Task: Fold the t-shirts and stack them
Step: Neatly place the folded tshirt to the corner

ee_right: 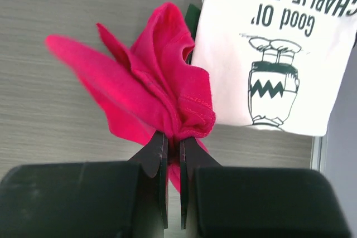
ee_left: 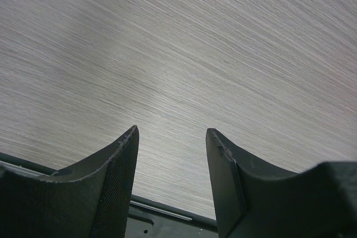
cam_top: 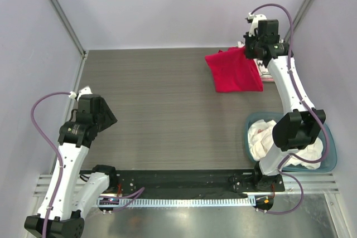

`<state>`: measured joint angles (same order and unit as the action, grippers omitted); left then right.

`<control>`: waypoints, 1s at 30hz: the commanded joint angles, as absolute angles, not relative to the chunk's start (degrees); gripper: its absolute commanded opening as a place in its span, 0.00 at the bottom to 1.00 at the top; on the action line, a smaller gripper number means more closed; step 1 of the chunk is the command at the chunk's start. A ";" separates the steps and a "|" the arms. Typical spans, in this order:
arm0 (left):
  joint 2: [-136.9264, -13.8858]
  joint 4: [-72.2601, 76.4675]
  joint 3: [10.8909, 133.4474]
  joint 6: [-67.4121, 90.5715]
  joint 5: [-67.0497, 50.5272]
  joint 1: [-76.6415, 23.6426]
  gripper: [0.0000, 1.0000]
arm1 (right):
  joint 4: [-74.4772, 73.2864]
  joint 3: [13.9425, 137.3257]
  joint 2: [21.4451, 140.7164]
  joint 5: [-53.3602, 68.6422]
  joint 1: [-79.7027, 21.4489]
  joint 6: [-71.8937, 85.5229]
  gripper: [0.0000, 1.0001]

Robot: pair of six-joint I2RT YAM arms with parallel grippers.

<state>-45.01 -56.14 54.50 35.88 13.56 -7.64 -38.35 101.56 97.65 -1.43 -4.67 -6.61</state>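
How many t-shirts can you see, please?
3: red shirt in the right jaws; printed shirt folded at far right; white cloth in the tub, possibly hiding more.

A grey wood-grain table (cam_top: 167, 110) spans the enclosure, its grain running crosswise. Plain pale lavender walls (cam_top: 178, 4) close it in at the back and both sides, with slanting aluminium posts (cam_top: 61, 18) at the corners. A black rail (cam_top: 178, 178) and a bare metal plate (cam_top: 212, 218) line the near edge. Soft, even light leaves a pale sheen on the tabletop.
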 commanded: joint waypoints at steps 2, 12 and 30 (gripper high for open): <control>-45.00 -54.67 54.32 36.56 15.12 -7.56 0.53 | -34.54 107.31 93.60 1.40 -3.43 -7.91 0.01; -46.93 -54.93 54.40 36.91 15.56 -7.56 0.53 | -36.38 114.43 93.69 4.48 -1.85 -7.29 0.01; -48.52 -55.11 55.55 35.51 16.79 -7.56 0.51 | -38.67 116.72 93.16 3.69 1.67 -5.98 0.01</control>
<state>-48.99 -56.40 54.52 35.75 15.53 -7.64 -41.76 114.26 97.34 3.64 0.23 -6.74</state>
